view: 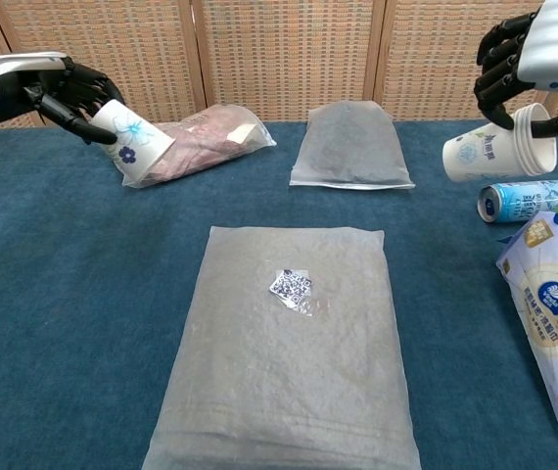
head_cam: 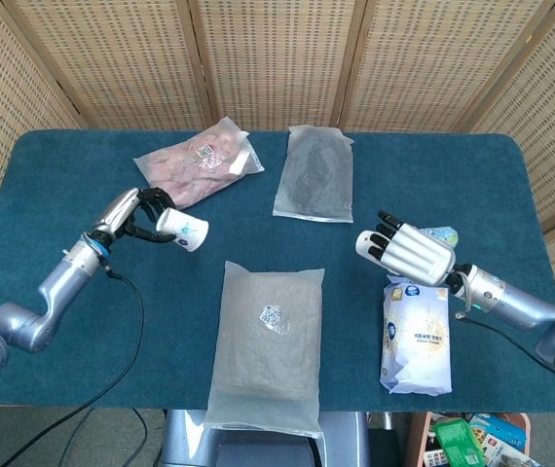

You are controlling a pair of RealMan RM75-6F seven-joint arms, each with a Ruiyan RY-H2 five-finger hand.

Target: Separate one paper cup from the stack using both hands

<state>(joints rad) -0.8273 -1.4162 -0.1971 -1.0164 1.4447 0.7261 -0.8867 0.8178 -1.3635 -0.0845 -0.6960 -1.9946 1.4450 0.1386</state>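
Note:
A single white paper cup with a blue flower print (head_cam: 184, 232) (view: 133, 143) is held by my left hand (head_cam: 133, 214) (view: 42, 86) above the table's left side, tilted with its mouth facing down and to the right. The remaining stack of paper cups (view: 495, 155) lies sideways in my right hand (head_cam: 410, 251) (view: 526, 57) at the right, just above the can. In the head view the back of the right hand covers most of the stack, and only its closed end (head_cam: 366, 244) shows. The two hands are far apart.
A large translucent bag (head_cam: 266, 345) lies at the front middle. A pink meat bag (head_cam: 198, 161) and a grey pouch (head_cam: 314, 173) lie at the back. A blue can (view: 536, 200) and a tissue pack (head_cam: 416, 336) sit on the right, under and beside the right hand.

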